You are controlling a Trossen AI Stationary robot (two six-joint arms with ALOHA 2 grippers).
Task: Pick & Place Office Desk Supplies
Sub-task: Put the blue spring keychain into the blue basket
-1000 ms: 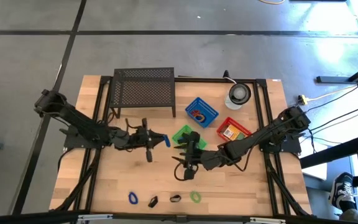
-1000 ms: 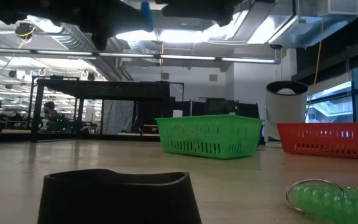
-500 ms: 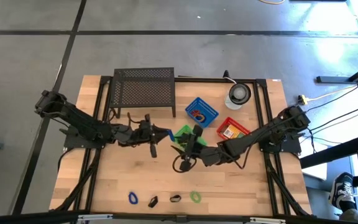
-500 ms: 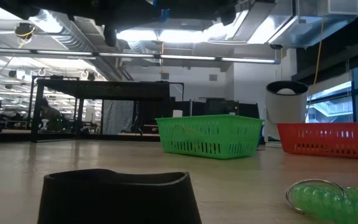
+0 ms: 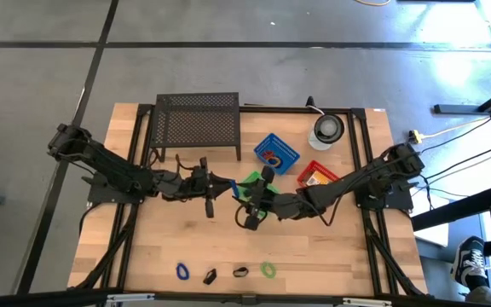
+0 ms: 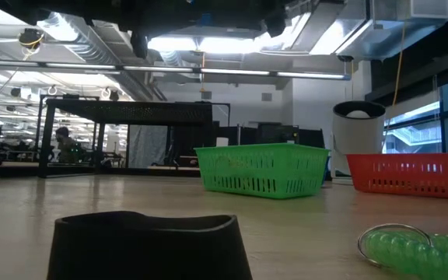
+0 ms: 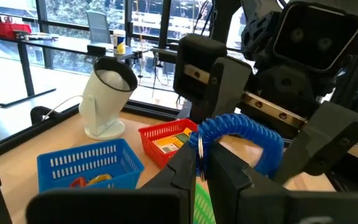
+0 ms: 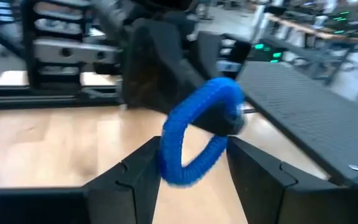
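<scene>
Mid-counter, a blue loop (image 7: 241, 134) is pinched by the left end effector (image 7: 202, 163) and presented between the spread fingers of the right end effector (image 8: 191, 163). Release should be delayed until the right is closed.

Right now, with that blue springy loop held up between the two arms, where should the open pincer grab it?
On the free arc of the blue coil loop, opposite the end pinched by the left pincer. The loop stands open between the right pincer's spread fingers, so closing across that strand from the right arm's side looks best.
</scene>
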